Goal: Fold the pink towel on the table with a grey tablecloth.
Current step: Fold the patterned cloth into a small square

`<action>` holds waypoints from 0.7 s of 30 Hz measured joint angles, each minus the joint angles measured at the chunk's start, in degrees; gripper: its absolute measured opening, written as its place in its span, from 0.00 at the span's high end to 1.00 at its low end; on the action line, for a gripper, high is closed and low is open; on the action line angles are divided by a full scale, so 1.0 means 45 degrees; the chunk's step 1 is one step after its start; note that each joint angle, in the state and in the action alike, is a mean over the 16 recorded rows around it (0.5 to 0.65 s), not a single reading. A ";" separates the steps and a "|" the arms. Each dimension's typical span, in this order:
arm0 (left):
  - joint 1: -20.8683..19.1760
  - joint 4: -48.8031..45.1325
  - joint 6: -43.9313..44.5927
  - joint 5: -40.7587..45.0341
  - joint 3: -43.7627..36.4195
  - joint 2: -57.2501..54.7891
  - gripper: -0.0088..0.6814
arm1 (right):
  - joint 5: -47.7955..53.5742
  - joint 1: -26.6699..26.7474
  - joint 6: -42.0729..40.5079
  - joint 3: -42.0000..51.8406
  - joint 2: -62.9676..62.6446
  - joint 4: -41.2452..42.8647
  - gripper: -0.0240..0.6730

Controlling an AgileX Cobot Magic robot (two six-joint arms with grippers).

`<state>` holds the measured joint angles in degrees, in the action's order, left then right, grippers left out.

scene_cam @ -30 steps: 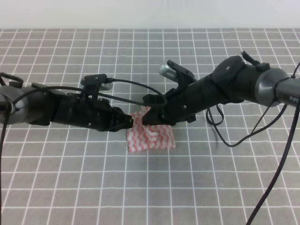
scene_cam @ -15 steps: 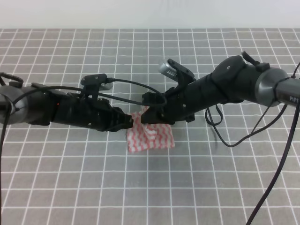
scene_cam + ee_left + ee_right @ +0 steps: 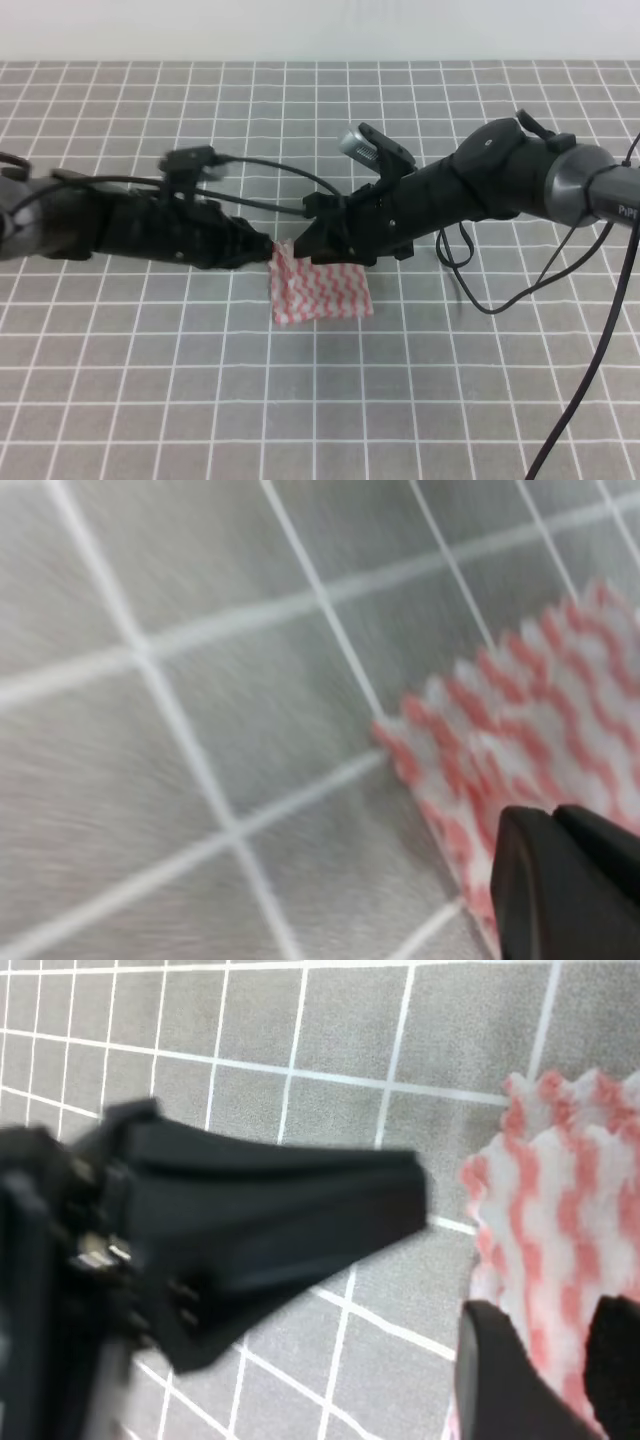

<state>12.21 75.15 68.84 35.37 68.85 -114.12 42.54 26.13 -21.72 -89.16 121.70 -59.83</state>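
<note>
Both claws at towel [image 3: 322,293] edge (far).

The left gripper [image 3: 268,250] is still at the upper left corner of the pink towel [image 3: 322,293], and the flap there is still slightly raised.

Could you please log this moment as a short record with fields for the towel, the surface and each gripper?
towel: pink towel, zigzag stripes, lying in a compact folded shape near the middle of the table
surface: table with a grey tablecloth, white grid lines
left gripper: left gripper at the towel's upper left corner, dark fingers over the cloth edge; view blurred, open or shut unclear
right gripper: right gripper at the towel's far edge, fingers apart over the cloth
towel corner: upper left corner slightly raised
</note>
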 joint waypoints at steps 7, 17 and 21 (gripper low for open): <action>-0.0463 -0.0056 -0.0026 0.0241 -0.0001 0.0466 0.99 | 0.0258 -0.0010 0.0016 -0.0265 0.0006 0.0889 0.73; -0.0637 -0.0165 -0.0104 0.0515 -0.0001 0.0687 0.99 | 0.0500 0.0139 0.0073 -0.0479 -0.0012 0.2405 0.89; -0.0614 -0.0178 -0.0133 0.0514 0.0000 0.0681 0.99 | 0.0450 0.0247 0.0089 -0.0479 -0.0006 0.2698 0.95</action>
<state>9.45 74.35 68.24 37.68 68.85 -111.05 44.57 27.24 -21.32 -91.32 121.67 -47.69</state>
